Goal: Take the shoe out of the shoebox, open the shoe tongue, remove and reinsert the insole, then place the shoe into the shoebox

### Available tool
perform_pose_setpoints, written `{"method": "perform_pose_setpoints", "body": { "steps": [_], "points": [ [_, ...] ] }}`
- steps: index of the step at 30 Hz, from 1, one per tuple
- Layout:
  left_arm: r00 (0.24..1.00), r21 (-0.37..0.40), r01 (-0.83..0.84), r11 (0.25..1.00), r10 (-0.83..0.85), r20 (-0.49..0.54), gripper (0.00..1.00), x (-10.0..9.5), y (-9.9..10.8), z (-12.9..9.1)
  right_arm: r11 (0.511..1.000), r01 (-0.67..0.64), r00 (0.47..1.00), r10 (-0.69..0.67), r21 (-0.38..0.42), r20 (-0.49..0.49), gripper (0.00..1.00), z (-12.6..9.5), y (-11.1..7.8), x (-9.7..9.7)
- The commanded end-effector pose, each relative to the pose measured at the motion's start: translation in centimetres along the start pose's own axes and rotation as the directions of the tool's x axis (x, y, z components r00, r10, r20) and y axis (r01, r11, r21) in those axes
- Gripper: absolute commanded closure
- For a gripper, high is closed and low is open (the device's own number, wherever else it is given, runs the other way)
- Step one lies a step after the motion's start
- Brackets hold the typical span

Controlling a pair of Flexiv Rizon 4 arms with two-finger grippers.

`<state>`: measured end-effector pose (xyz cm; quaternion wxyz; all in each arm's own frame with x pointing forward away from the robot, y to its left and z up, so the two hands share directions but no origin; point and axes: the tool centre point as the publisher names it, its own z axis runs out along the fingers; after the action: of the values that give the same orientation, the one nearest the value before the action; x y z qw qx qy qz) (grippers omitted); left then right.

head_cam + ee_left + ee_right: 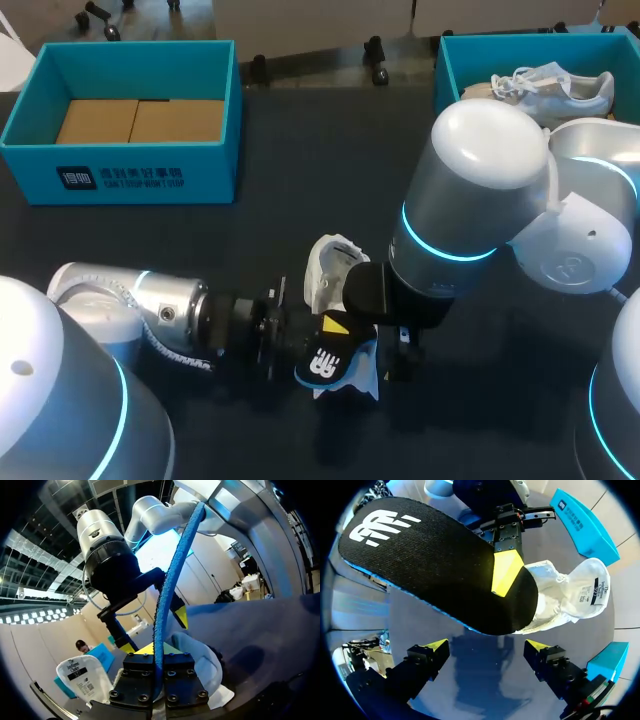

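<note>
The left end effector (pixel 159 674) clamps the insole (pixel 435 565) by one end. The right end effector (pixel 485 647) hangs open above, holding nothing. The shoe (pixel 330 265) lies unheld on the tabletop (pixel 300 150), so pushing the insole in could shove it aside or buckle the insole.

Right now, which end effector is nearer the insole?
Left. The left end effector is shut on the insole; the right end effector hangs open facing it, without touching.
</note>
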<state>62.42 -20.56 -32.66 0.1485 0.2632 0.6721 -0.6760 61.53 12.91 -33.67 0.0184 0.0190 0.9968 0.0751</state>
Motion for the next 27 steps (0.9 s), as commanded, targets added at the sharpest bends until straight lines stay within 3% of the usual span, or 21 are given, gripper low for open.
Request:
{"method": "perform_pose_setpoints", "body": {
  "steps": [1,27],
  "points": [
    [1.000,-0.021,-0.012,1.000,0.012,0.006,1.00,-0.1,0.1,0.1,1.000,-0.001,1.000,0.001,0.000,0.000,0.00,0.2,0.1,0.0],
    [0.996,-0.150,-0.069,0.986,0.076,0.044,1.00,-0.3,2.3,-0.1,1.000,-0.001,1.000,0.001,0.000,0.000,0.00,0.2,0.1,0.0]
  ]
}}
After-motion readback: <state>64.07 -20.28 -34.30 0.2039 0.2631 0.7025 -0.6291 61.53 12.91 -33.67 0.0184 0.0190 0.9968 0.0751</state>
